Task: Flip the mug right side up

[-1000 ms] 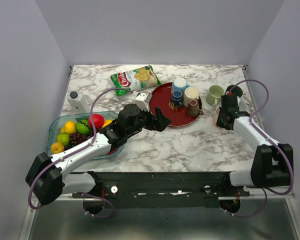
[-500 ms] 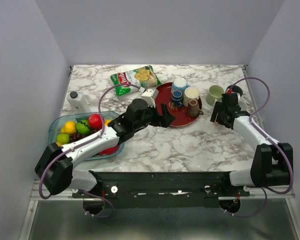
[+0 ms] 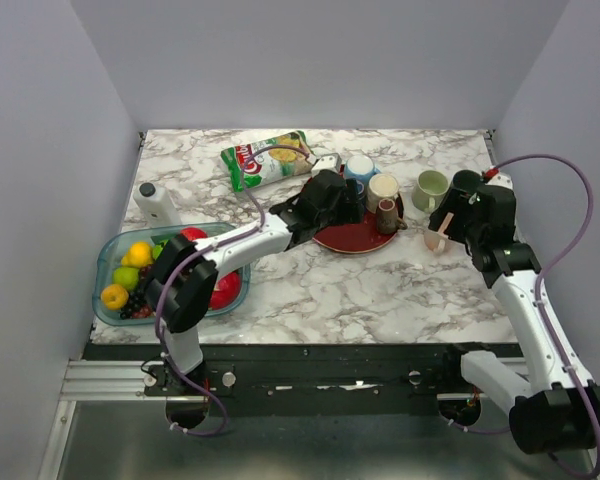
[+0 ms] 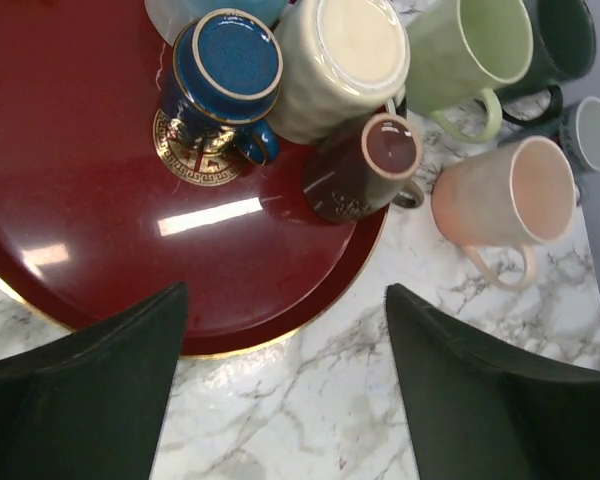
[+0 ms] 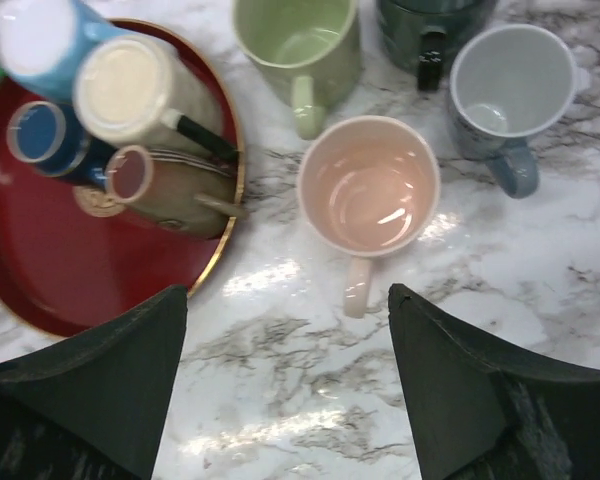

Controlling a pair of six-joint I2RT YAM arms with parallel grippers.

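Found brown mug [image 4: 365, 170] base up at the right rim of red tray [image 4: 80, 200], upper centre of the left wrist view; likely the one to flip. Poised left gripper [image 4: 285, 300] near it and right gripper [image 5: 286, 300] over upright pink mug [image 5: 368, 188], both spread wide and empty, presumably to admit a mug's body.

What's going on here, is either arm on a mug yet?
Neither arm holds anything. The left gripper hangs open over the round red tray, where a dark blue mug, a cream mug and a brown mug stand base up. The right gripper hangs open above the pale pink mug, which stands upright on the marble table beside the tray. Those three tray mugs are not yet turned.
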